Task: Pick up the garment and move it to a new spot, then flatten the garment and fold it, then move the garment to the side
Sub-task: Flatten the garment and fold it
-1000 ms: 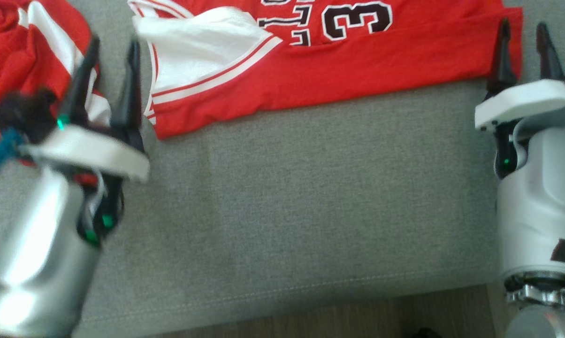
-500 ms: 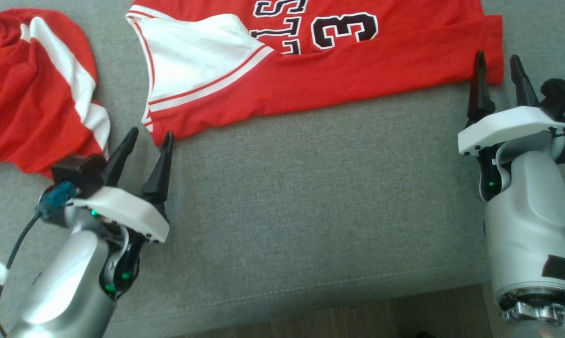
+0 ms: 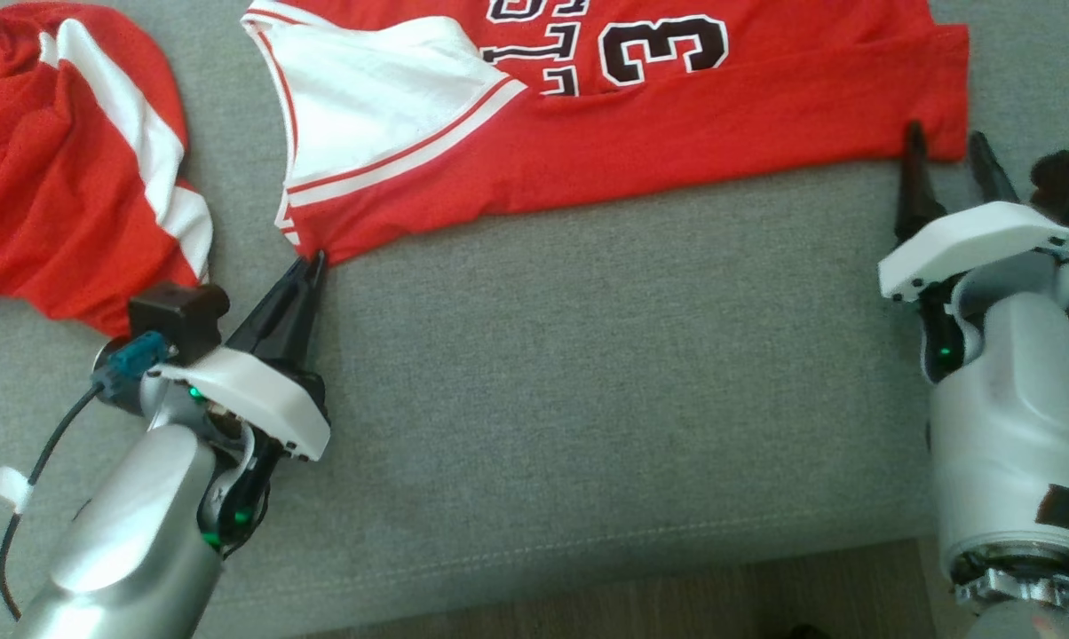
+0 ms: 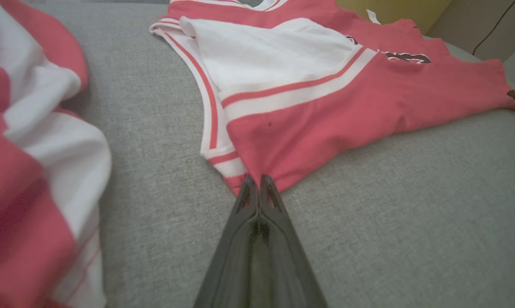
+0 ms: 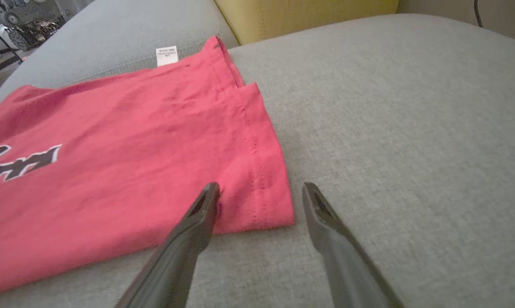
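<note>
Left gripper (image 3: 312,259), wide a moment ago, is now pinched shut on the jersey (image 3: 641,151)'s near left corner. Right gripper (image 3: 946,135) stands wide astride the jersey's near right corner. Jersey lies flat on the sofa (image 3: 588,399).

The jersey (image 3: 677,133) runs off the head view's top edge.
</note>
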